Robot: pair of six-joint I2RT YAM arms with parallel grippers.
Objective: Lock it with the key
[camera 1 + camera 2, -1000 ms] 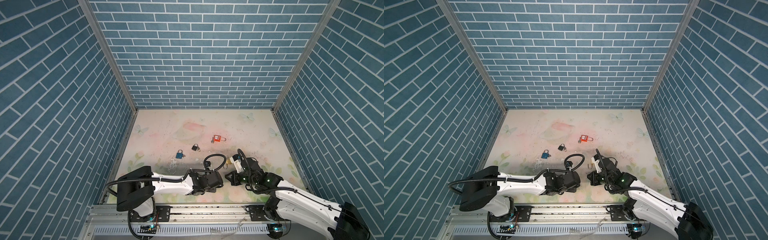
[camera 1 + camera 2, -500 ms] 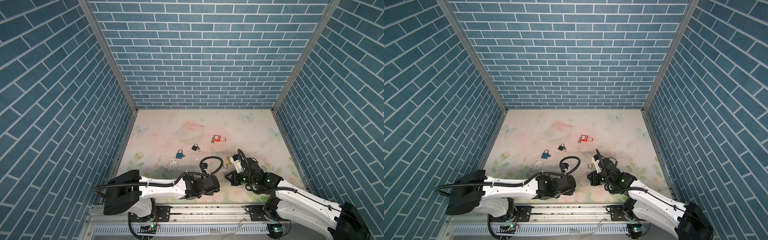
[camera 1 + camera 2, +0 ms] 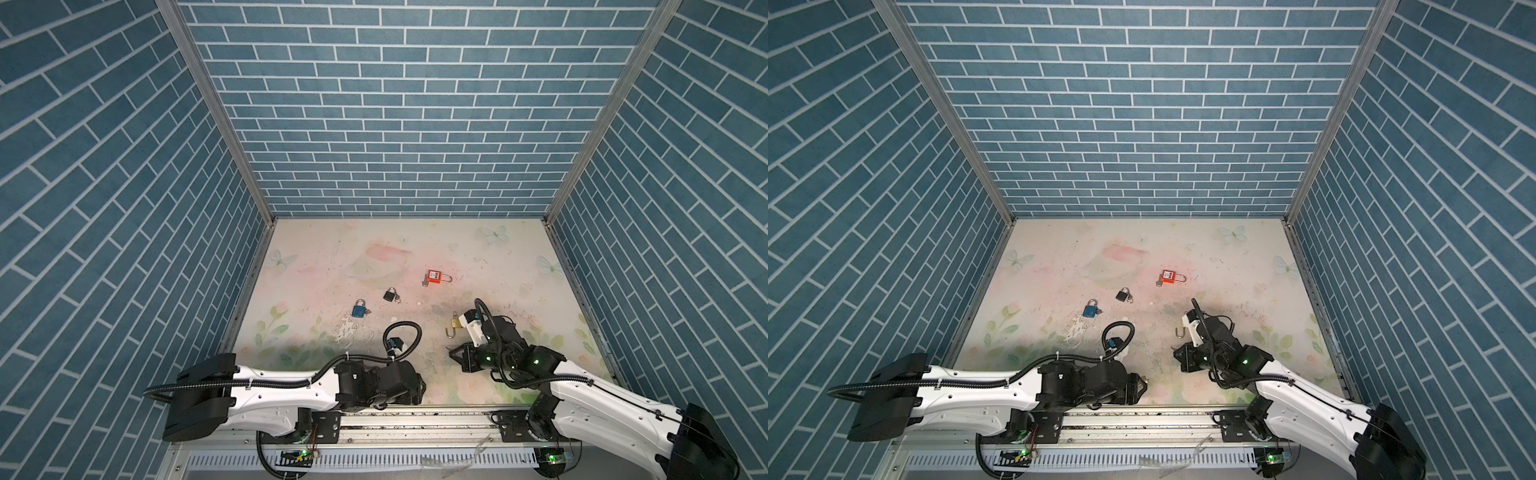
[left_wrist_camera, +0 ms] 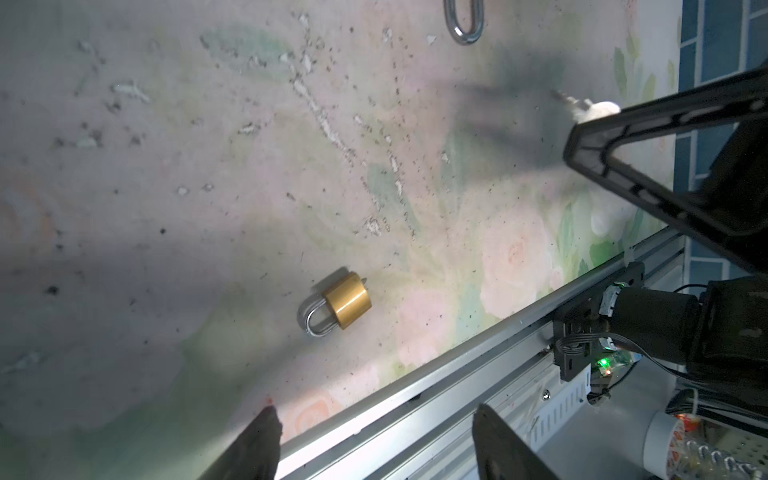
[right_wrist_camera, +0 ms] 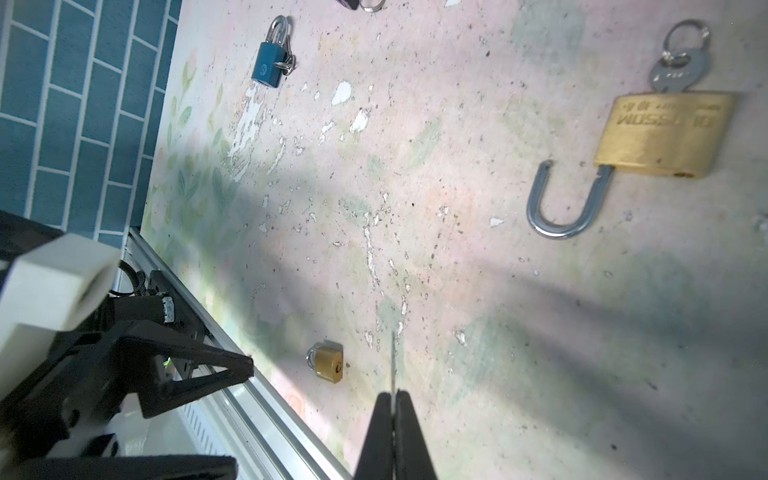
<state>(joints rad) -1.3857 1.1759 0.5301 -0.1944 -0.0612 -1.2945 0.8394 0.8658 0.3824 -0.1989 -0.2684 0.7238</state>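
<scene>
The right claw point(image 5: 393, 397) stays clamped on a key point(image 5: 393, 361) seen only edge-on — head hidden. The left claw point(image 4: 374, 415) has drawn back, jaws now apart, small padlock point(image 4: 340, 305) lying free.

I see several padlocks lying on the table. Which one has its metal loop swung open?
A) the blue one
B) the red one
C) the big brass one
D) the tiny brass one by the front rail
C: in the right wrist view the big brass padlock has its shackle pulled out, with one end hanging free of the body.
</scene>
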